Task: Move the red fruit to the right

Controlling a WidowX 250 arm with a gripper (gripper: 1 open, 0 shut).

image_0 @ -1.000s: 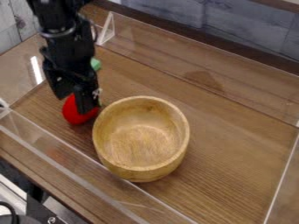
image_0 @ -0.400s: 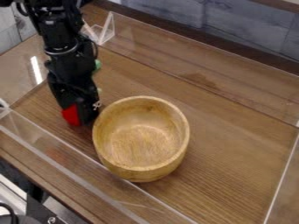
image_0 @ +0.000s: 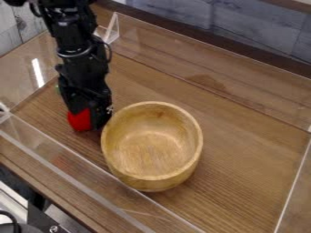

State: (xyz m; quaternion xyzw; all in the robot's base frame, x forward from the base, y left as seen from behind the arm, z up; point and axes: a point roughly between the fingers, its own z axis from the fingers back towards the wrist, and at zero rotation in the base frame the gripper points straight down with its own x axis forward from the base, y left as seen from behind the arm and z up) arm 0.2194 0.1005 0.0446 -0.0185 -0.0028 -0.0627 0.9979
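Observation:
The red fruit [image_0: 80, 119] lies on the wooden table, just left of the wooden bowl [image_0: 152, 146]. My black gripper [image_0: 85, 111] points straight down over it. The jaws stand open, with dark fingers [image_0: 101, 103] reaching down on either side of the fruit's top. Most of the fruit's upper part is hidden by the gripper, and only its red lower half shows. The gripper's right finger is close to the bowl's left rim.
A low clear plastic wall [image_0: 73, 177] runs around the table [image_0: 231, 91]. The large bowl stands immediately right of the fruit. Open wooden surface lies behind and to the right of the bowl.
The gripper has shifted slightly right and lowered onto the fruit, which now shows less. The bowl sits a touch further right than before.

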